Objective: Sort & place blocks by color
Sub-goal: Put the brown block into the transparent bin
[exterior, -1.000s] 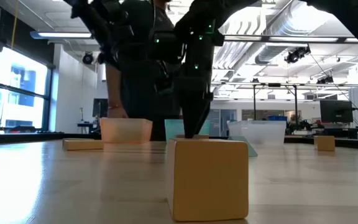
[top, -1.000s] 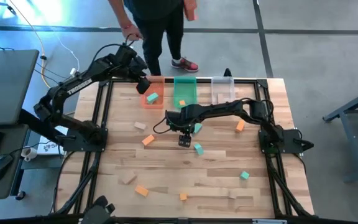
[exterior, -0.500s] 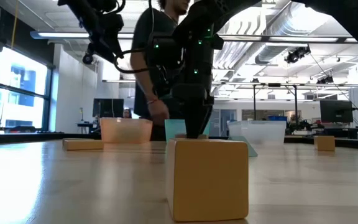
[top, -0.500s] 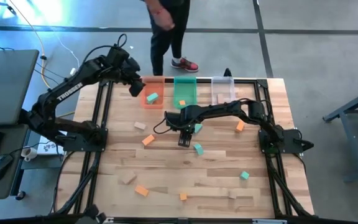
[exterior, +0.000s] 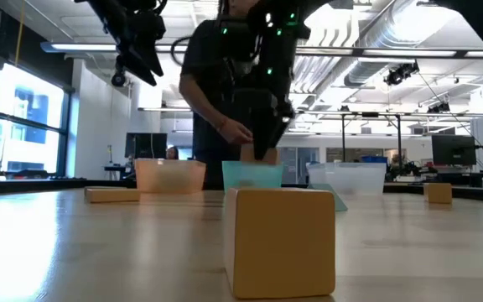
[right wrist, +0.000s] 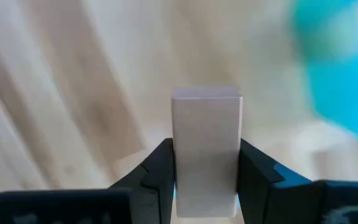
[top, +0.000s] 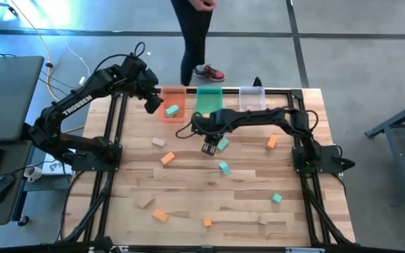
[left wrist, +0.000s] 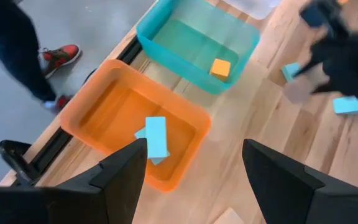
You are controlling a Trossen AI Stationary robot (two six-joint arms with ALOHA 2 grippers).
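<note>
Tan block (right wrist: 206,149) clamped in right gripper (top: 208,148), long axis along fingers.

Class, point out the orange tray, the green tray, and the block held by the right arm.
orange tray (left wrist: 104,102): left wrist view, bare floor.
green tray (left wrist: 185,37): left wrist view, bare floor.
tan block (right wrist: 207,149): right wrist view, front face.

Robotics lab, open-plan industrial hall: exposed ceiling ducts (exterior: 367,38), monitors (exterior: 453,151) on far benches, laptop (top: 2,84) beside rig table (top: 188,204), grey concrete floor (top: 357,49).
</note>
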